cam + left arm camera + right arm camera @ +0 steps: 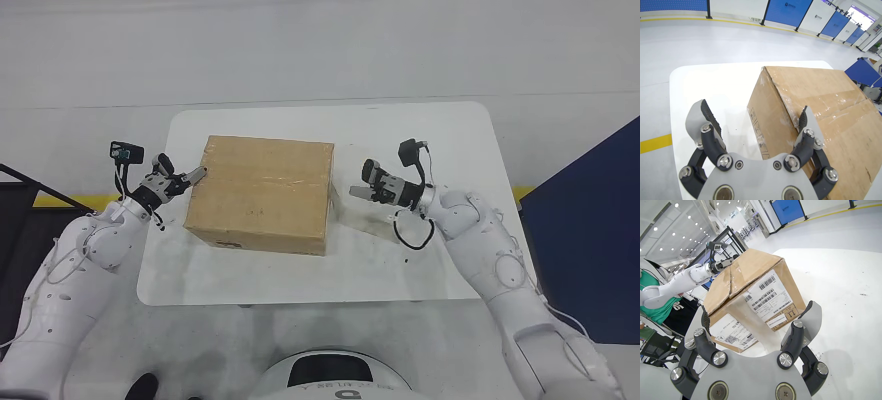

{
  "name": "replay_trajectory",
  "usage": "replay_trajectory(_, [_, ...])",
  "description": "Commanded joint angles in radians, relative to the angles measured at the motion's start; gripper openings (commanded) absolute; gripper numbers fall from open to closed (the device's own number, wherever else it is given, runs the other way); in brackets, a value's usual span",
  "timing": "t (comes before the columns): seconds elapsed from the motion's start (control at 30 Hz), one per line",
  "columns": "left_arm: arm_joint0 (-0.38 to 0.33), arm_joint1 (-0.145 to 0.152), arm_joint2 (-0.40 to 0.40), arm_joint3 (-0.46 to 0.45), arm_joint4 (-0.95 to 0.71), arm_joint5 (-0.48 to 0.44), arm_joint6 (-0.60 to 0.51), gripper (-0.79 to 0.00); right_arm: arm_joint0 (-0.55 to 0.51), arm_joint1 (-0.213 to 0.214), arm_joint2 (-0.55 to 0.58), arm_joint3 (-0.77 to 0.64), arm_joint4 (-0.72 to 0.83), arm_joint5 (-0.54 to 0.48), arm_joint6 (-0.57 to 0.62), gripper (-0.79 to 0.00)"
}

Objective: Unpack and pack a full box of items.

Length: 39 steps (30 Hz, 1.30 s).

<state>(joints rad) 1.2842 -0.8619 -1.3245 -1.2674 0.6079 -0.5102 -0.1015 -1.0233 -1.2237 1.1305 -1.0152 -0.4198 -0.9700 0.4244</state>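
Box: a brown cardboard box [262,193], closed and standing on its base, its long sides running from my left claw's side to my right claw's side.
Counter: the white counter [420,130] lies under the box, with bare surface showing on every side of it.
Top flaps: the top flaps [753,264] are folded shut and meet in a seam down the middle of the box; the cardboard along that seam is ragged.
Tape: clear, wrinkled tape [789,106] runs along the box's upper edge at my left claw's end and looks torn in places.
Labels: white labels [772,291] with barcodes are stuck on the end wall of the box that faces my right claw.
Left claw: my left claw [192,180] is spread wide and grips nothing. It sits at one end of the box and straddles the upper edge there, one side over the box's top by the tape, the other over the counter beside the box. I cannot tell whether it touches the cardboard.
Right claw: my right claw [358,183] is also spread wide and grips nothing. It is just beside the labelled end of the box, apart from it, with the labels framed in its gap.
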Motion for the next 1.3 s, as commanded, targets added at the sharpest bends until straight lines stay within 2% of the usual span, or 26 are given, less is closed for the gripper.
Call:
replay_trajectory(0.0, [0.000, 0.000, 0.000, 0.000, 0.000, 0.000, 0.000, 0.000, 0.000, 0.000, 0.000, 0.000, 0.000, 0.000, 0.000, 0.000])
replay_trajectory(0.1, [0.000, 0.000, 0.000, 0.000, 0.000, 0.000, 0.000, 0.000, -0.008, 0.002, -0.004, -0.030, -0.097, 0.082, -0.012, 0.000])
replay_trajectory(0.17, [0.000, 0.000, 0.000, 0.000, 0.000, 0.000, 0.000, 0.000, -0.036, 0.004, -0.008, -0.080, -0.175, 0.079, -0.050, 0.000])
replay_trajectory(0.23, [0.000, 0.000, 0.000, 0.000, 0.000, 0.000, 0.000, 0.000, -0.072, 0.013, 0.009, -0.123, -0.299, 0.099, -0.103, 0.000])
replay_trajectory(0.33, [0.000, 0.000, 0.000, 0.000, 0.000, 0.000, 0.000, 0.000, -0.150, 0.023, 0.018, -0.224, -0.517, 0.214, -0.211, 0.000])
replay_trajectory(0.37, [0.000, 0.000, 0.000, 0.000, 0.000, 0.000, 0.000, 0.000, -0.179, 0.025, 0.013, -0.256, -0.561, 0.212, -0.243, 0.000])
replay_trajectory(0.43, [0.000, 0.000, 0.000, 0.000, 0.000, 0.000, 0.000, 0.000, -0.219, 0.031, 0.024, -0.290, -0.617, 0.233, -0.293, 0.000])
replay_trajectory(0.57, [0.000, 0.000, 0.000, 0.000, 0.000, 0.000, 0.000, 0.000, -0.267, 0.029, 0.001, -0.357, -0.731, 0.379, -0.321, 0.000])
replay_trajectory(0.77, [0.000, 0.000, 0.000, 0.000, 0.000, 0.000, 0.000, 0.000, -0.245, 0.006, -0.067, -0.356, -0.712, 0.478, -0.322, 0.000])
replay_trajectory(0.87, [0.000, 0.000, 0.000, 0.000, 0.000, 0.000, 0.000, 0.000, -0.222, -0.012, -0.101, -0.331, -0.712, 0.609, -0.339, 0.000])
replay_trajectory(0.9, [0.000, 0.000, 0.000, 0.000, 0.000, 0.000, 0.000, 0.000, -0.216, -0.017, -0.111, -0.322, -0.700, 0.621, -0.352, 0.000])
replay_trajectory(1.1, [0.000, 0.000, 0.000, 0.000, 0.000, 0.000, 0.000, 0.000, -0.224, -0.028, -0.073, -0.291, -0.611, 0.668, -0.567, 0.000])
replay_trajectory(1.27, [0.000, 0.000, 0.000, 0.000, 0.000, 0.000, 0.000, 0.000, -0.269, -0.023, -0.022, -0.317, -0.582, 0.652, -0.698, 0.000])
